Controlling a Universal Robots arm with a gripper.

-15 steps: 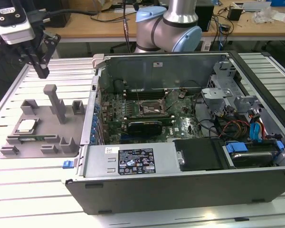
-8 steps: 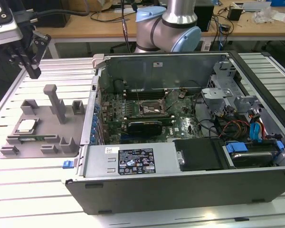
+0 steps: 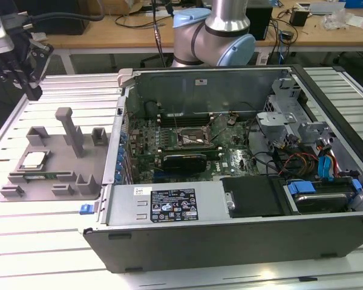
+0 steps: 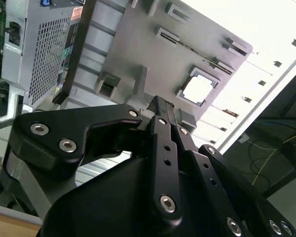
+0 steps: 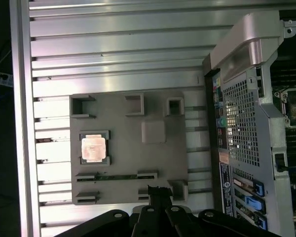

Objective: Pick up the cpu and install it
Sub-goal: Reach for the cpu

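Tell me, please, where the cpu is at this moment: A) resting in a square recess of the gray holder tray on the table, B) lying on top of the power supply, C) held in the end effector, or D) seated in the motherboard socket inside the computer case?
A: the cpu lies silver side up in a square recess of the gray holder tray, outside the computer case.

Slatted metal table (image 3: 42, 241). A grey holder tray (image 3: 60, 164) lies flat on it at the exterior view's left. An open computer case (image 3: 230, 241) lies just beside the tray, on the right.
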